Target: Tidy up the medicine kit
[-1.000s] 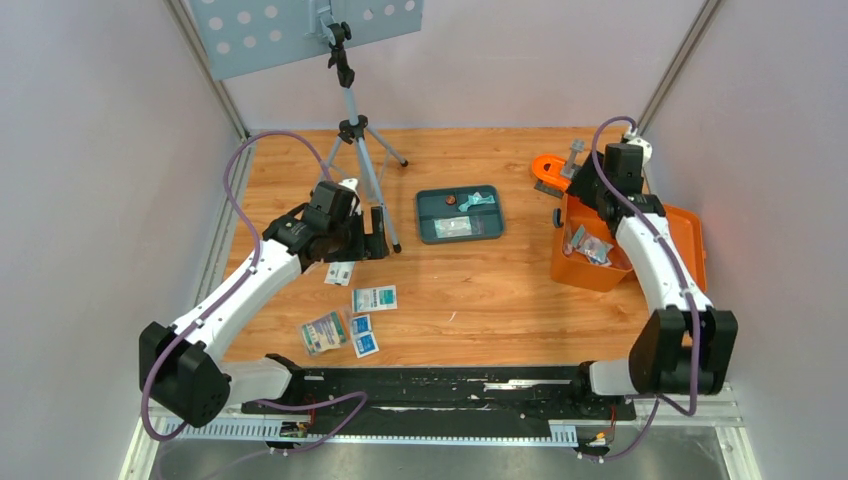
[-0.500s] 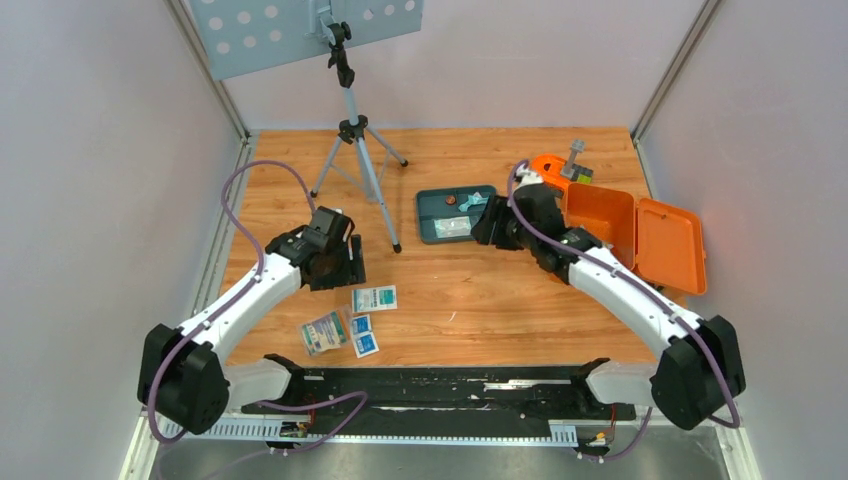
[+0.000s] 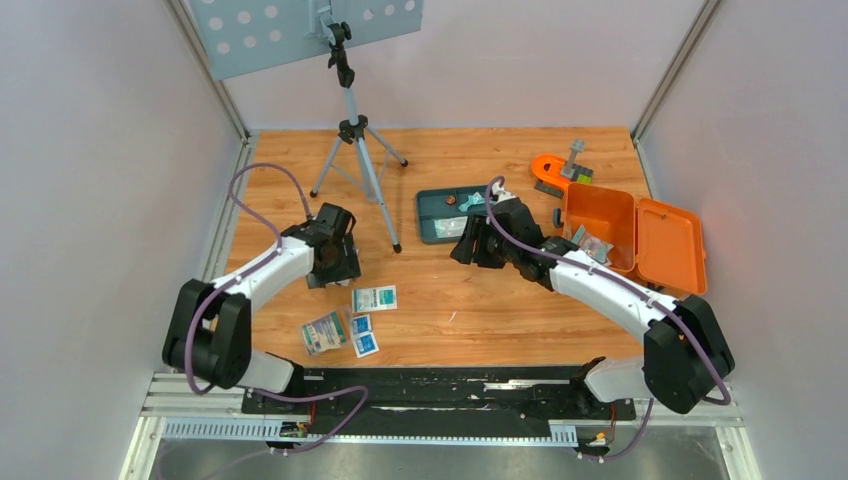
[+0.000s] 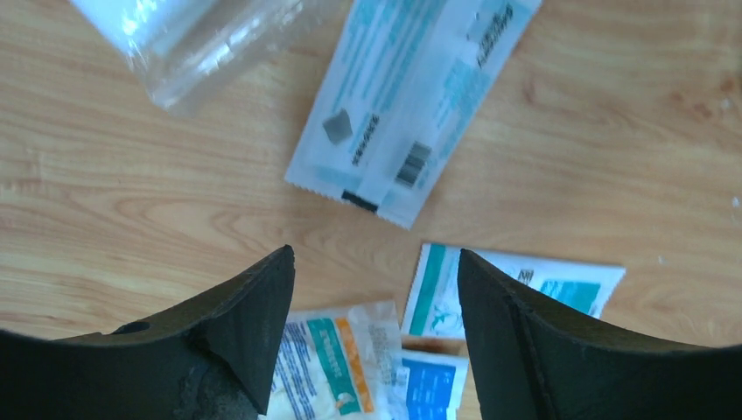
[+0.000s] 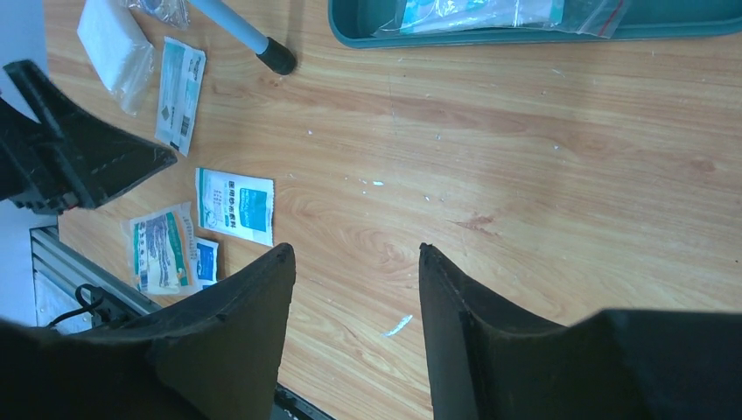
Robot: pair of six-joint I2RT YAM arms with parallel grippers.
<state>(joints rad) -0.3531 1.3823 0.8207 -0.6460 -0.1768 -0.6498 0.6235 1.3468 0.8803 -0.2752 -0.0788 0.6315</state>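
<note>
The medicine kit (image 3: 600, 215), an orange box, lies with its lid (image 3: 670, 248) swung open at the right, and a clear packet (image 3: 590, 241) rests at its near edge. My right gripper (image 3: 462, 252) hovers left of the kit, just in front of the teal tray (image 3: 440, 203). Its jaws (image 5: 355, 249) are open over bare wood. My left gripper (image 3: 338, 272) is open too (image 4: 375, 254), low over loose packets: a long white-teal sachet (image 4: 411, 105), a bagged white pad (image 4: 184, 44), a teal-striped packet (image 4: 516, 284), an orange-striped one (image 4: 337, 359) and two blue ones (image 4: 433, 385).
A tripod (image 3: 355, 130) stands at the back left, one foot (image 5: 278, 59) near the tray's corner. A small orange curved piece (image 3: 552, 170) lies behind the kit. Four packets (image 3: 374, 298) (image 3: 323, 332) (image 3: 362, 335) lie near the front. The tray holds a clear bag (image 5: 490, 13).
My right arm has swung left from over the kit to the front of the teal tray. My left gripper has come nearer over the packets and its jaws have narrowed.
</note>
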